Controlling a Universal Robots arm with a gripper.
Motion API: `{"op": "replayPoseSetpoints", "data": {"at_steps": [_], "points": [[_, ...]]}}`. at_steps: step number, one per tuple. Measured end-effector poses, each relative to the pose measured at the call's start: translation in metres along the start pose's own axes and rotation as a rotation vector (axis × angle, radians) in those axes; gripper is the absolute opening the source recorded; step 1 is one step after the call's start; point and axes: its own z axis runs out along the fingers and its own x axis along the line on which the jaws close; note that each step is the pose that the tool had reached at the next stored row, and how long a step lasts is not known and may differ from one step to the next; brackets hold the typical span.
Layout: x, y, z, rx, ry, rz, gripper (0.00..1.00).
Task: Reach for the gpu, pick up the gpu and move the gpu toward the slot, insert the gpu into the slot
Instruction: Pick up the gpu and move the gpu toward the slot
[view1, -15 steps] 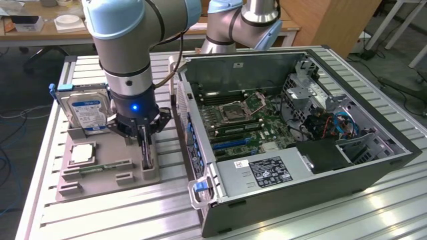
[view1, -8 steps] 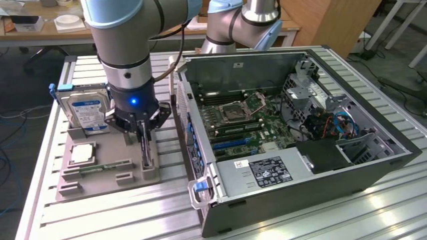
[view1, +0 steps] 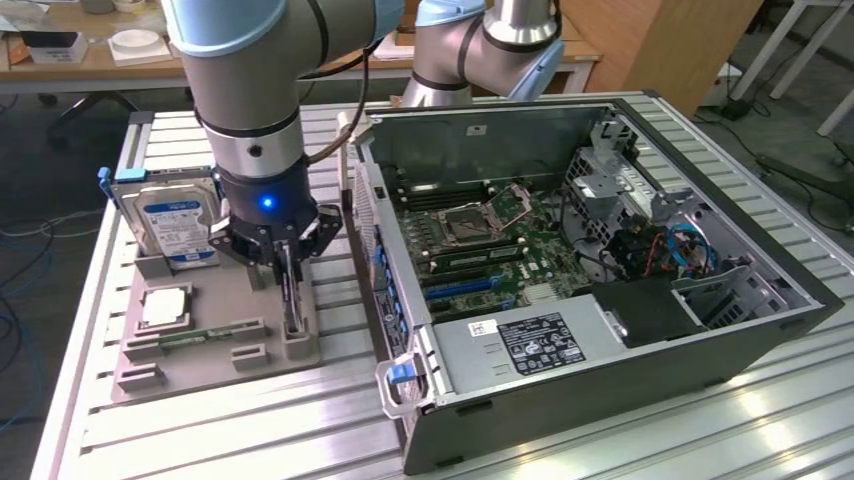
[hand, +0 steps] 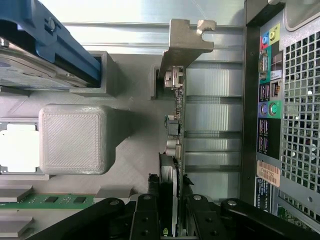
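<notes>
The ribbed aluminium table (view1: 667, 445) carries an open black sheet-metal computer case (view1: 601, 400). Just beside the case's wall lies a grey, layer-textured printed plastic tray (view1: 200, 365). The thin, flat, dark circuit-card gpu (hand: 178, 115) stands on edge in the tray's outer holder, a narrow gap from the case. Black fingers (hand: 152, 210) clamp its upper edge.

Gripper (view1: 287, 285) clamped on the gpu (hand: 176, 107), which stands on edge in the grey tray (view1: 214, 375). Tight lane here: upright hard drive (view1: 174, 225) near on the exterior view's left, case wall (view1: 387, 240) just beside on its right. The case top is open, with free air over the motherboard (view1: 487, 250). Drive cage (view1: 621, 185) and cables (view1: 667, 250) crowd its right side.
</notes>
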Motion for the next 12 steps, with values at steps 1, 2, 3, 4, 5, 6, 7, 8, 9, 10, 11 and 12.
{"op": "replayPoseSetpoints", "data": {"at_steps": [1, 2, 3, 4, 5, 6, 7, 8, 9, 10, 11, 12], "points": [[0.0, 0.0, -0.0001, 0.0, 0.0, 0.0, 0.27], [0.0, 0.0, -0.0013, 0.0003, 0.0003, 0.0, 0.27], [0.0, 0.0001, -0.0029, 0.0002, 0.0001, 0.0, 0.27], [0.0, 0.0001, -0.0046, 0.0001, 0.0, 0.0, 0.27], [0.0, 0.0002, -0.0063, 0.0002, 0.0001, 0.0, 0.27], [0.0, 0.0003, -0.0094, 0.0001, 0.0, 0.0, 0.27], [0.0, 0.0003, -0.0113, 0.0001, 0.0, 0.0, 0.27], [0.0, 0.0004, -0.0132, 0.0001, 0.0, 0.0, 0.27], [0.0, 0.0004, -0.0152, 0.0, 0.0, 0.0, 0.27], [0.0, 0.0005, -0.0176, 0.0001, 0.0, 0.0, 0.27], [0.0, 0.0006, -0.0201, 0.0, 0.0, 0.0, 0.27], [-0.001, 0.0007, -0.0227, 0.0, -0.0001, 0.0, 0.27]]}}
